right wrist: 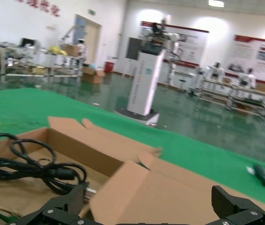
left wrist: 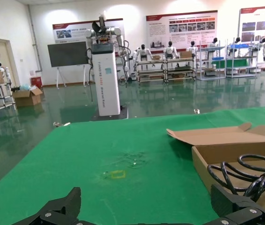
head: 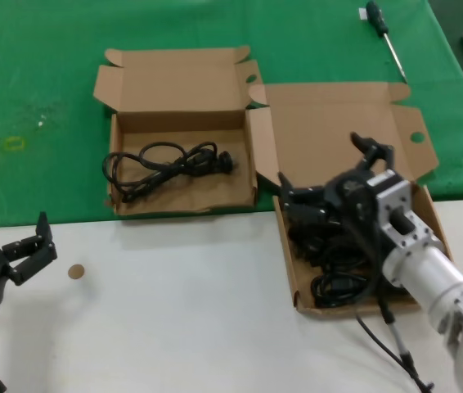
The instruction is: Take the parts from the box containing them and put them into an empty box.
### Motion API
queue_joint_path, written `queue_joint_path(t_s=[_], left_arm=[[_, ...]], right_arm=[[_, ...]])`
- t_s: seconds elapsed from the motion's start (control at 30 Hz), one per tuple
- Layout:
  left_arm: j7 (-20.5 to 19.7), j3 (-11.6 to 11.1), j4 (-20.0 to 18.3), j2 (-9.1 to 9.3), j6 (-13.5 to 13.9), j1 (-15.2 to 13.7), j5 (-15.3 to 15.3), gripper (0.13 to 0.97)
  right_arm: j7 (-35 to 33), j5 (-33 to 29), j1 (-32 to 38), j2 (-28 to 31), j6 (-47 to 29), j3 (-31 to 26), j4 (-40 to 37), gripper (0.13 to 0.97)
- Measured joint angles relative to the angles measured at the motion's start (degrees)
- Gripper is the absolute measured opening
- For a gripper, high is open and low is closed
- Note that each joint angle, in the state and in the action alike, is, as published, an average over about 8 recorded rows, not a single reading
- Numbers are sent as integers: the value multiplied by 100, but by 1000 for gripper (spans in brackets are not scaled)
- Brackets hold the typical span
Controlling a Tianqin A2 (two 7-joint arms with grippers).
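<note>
The box containing the parts [head: 424, 201] lies at the right, its wide lid [head: 330, 123] folded back. A tangle of black power cords [head: 334, 274] fills it. My right gripper [head: 327, 168] hovers open just above that pile, nothing between its fingers. The narrower box [head: 178, 192] at the left holds one coiled cord [head: 166, 164]. That cord [right wrist: 29, 164] also shows in the right wrist view beyond the gripper [right wrist: 149, 206], and in the left wrist view as loops [left wrist: 249, 176]. My left gripper [head: 31, 246] waits open over the white table, front left.
A screwdriver [head: 383, 29] lies on the green cloth [head: 35, 82] at the back right. A small brown disc [head: 75, 271] sits on the white table near the left gripper. A yellow mark [head: 11, 143] is on the cloth at the left.
</note>
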Motion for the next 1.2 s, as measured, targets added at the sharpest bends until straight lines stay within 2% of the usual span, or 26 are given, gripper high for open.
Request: queue_joint_path(t_s=[0.5,1.2], left_arm=[[0,0,0,0,0,0,-1,966],[0,0,0,0,0,0,-1,966]], right_arm=[[447,468,-1046,69,704,547,748,966],[475,498,-1112,74,748,581,796,966]])
